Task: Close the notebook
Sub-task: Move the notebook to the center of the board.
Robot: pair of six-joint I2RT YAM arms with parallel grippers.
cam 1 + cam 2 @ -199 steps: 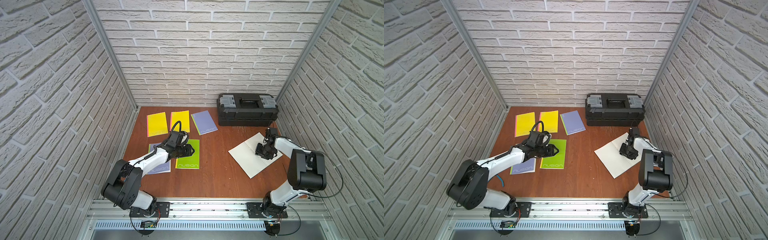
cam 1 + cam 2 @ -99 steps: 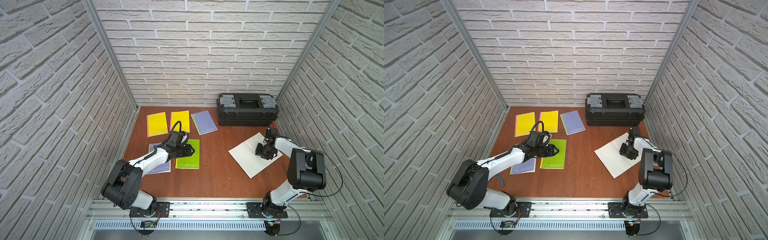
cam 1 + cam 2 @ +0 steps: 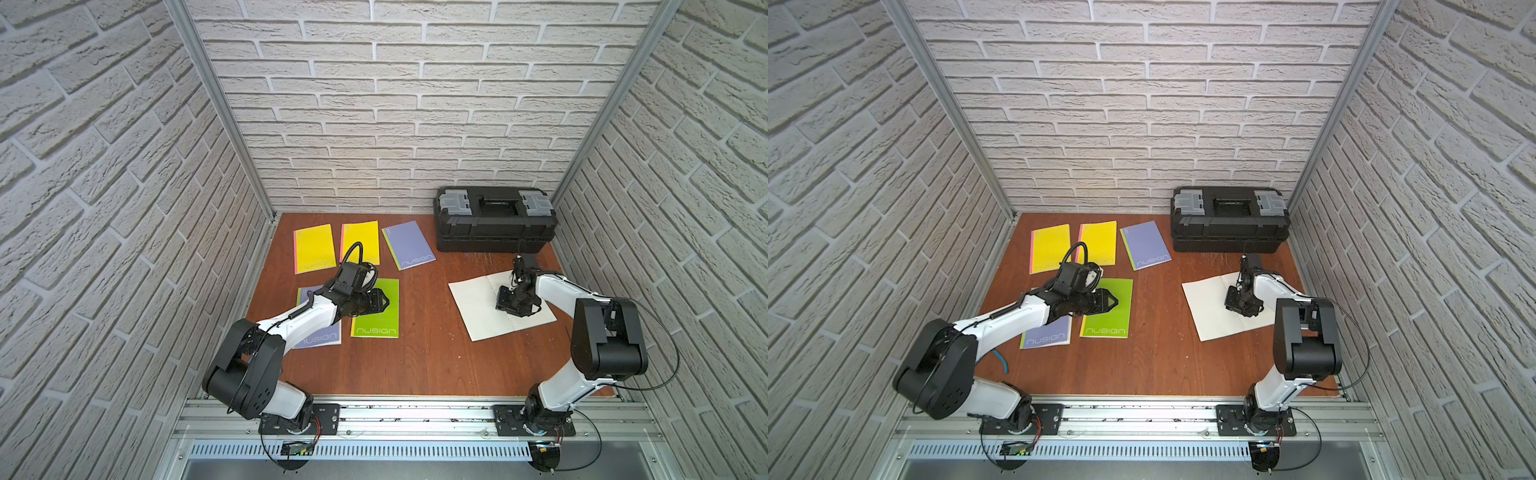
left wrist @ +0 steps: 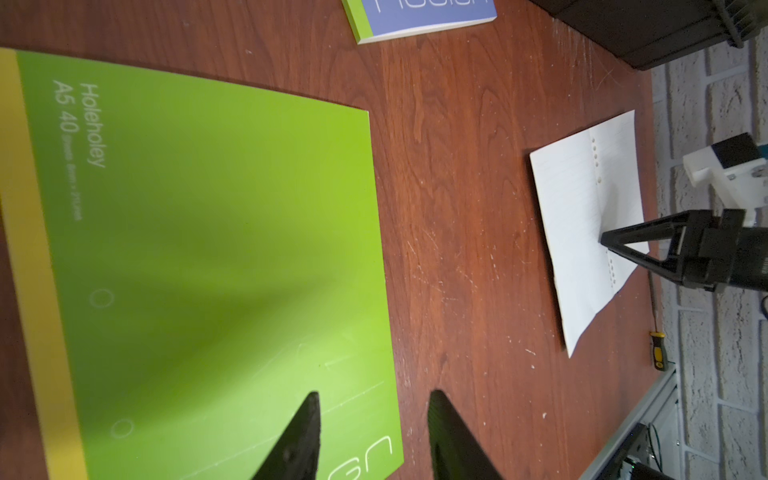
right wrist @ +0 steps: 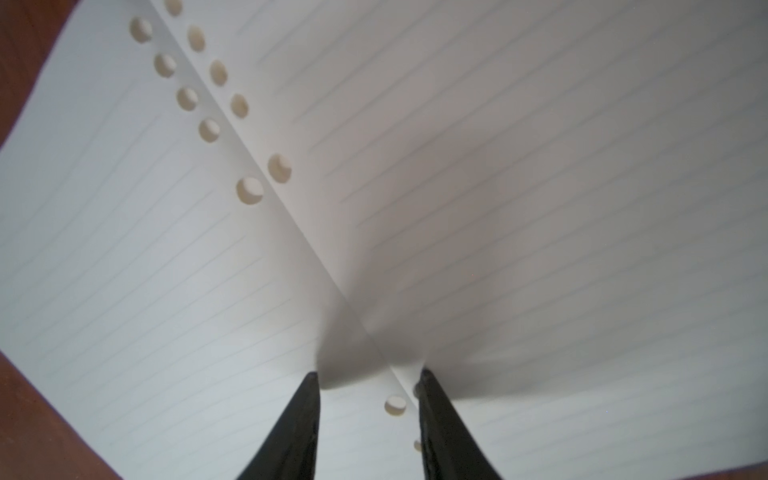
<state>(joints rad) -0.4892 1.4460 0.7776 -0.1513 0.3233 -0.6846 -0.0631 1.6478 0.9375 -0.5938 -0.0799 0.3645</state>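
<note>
Right wrist view shows you the right jaws spread, their black tips down at the page of the open notebook (image 5: 540, 166). One tip is on each side of the centre fold with its punched holes, and nothing is pinched between them. In both top views that open notebook (image 3: 478, 309) lies flat, white lined pages up, right of centre in the frame on the bench (image 3: 415, 361), just below the black toolbox (image 3: 494, 232).

Your left jaws are also spread and empty, hovering over the right edge of the green notebook (image 4: 208, 249), left of centre in a top view (image 3: 380, 318). Above it lie two yellow notebooks (image 3: 313, 249) and a purple notebook (image 3: 409, 245). A second purple notebook (image 3: 322, 338) lies partly under the left arm.
</note>
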